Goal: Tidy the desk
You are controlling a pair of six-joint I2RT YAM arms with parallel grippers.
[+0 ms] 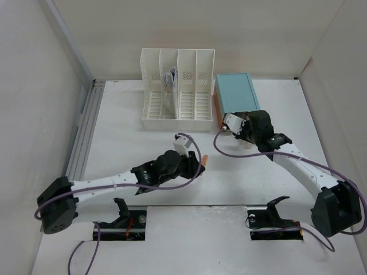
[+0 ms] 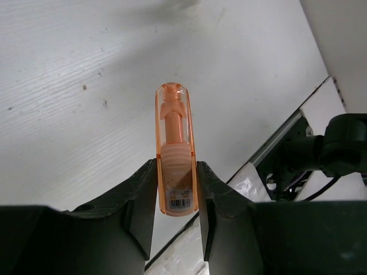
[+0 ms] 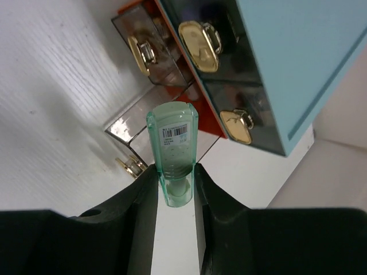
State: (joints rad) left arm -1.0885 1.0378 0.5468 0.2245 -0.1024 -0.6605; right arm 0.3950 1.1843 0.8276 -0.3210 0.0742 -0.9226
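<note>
Our worktop (image 1: 129,134), with both arms reaching out over it.

From above, we see the white worktop carrying a white file rack (image 1: 178,86) and a teal-topped drawer box (image 1: 236,91) at its far side. The left hand (image 1: 198,164) is near the middle and the right hand (image 1: 231,126) is at the box's front. From the left wrist, we see the fingers clamped on an orange translucent marker (image 2: 174,143), with bare worktop behind it. From the right wrist, we see the fingers clamped on a green translucent marker (image 3: 172,137) bearing a barcode label, just by a pulled-out drawer (image 3: 121,130).
</note>
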